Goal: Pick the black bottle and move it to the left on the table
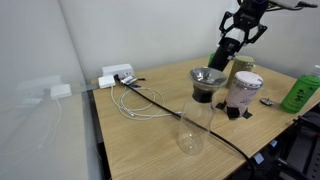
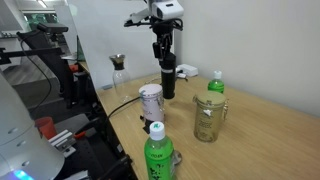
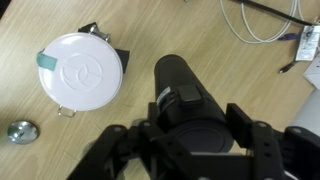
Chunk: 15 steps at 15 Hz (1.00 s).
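Note:
The black bottle (image 2: 168, 82) is held at a tilt above the light wood table (image 2: 260, 140), just behind a white-lidded jar. It also shows in the other exterior view (image 1: 219, 58) and fills the middle of the wrist view (image 3: 183, 98). My gripper (image 2: 164, 58) comes down at a slant onto its top; it also shows in the exterior view (image 1: 229, 50). In the wrist view my gripper (image 3: 193, 128) has a finger on each side of the bottle's upper part, pressed against it. The bottle's base looks to be raised above the tabletop.
A white-lidded jar (image 3: 82, 70) stands close beside the bottle. A clear glass carafe with a dark funnel (image 1: 200, 100), green bottles (image 2: 157, 155) (image 2: 215, 85), a gold metal canister (image 2: 208, 120), white cables (image 1: 135, 100) and a small metal cap (image 3: 20, 131) are nearby.

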Available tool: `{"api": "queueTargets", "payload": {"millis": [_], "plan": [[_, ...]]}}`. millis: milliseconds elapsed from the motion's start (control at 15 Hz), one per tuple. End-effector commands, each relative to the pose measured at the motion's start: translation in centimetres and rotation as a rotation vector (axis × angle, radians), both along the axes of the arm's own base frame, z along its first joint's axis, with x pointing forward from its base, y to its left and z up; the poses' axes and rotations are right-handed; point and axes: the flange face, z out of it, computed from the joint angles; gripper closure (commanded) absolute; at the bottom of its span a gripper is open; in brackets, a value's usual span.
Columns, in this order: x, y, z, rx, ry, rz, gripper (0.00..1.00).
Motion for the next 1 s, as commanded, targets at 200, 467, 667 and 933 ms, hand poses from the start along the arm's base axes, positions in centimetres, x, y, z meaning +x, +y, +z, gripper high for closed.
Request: {"api": "queueTargets", "payload": {"millis": [200, 467, 667, 933], "plan": [[1.2, 0.1, -3.9, -0.145, 0.087, 0.051, 0.56], [2.0, 1.4, -5.1, -0.220, 0.096, 0.085, 0.56], [2.7, 2.1, -4.9, -0.244, 0.089, 0.093, 0.56], [2.9, 2.4, -5.1, -0.260, 0.097, 0.103, 0.56]]}}
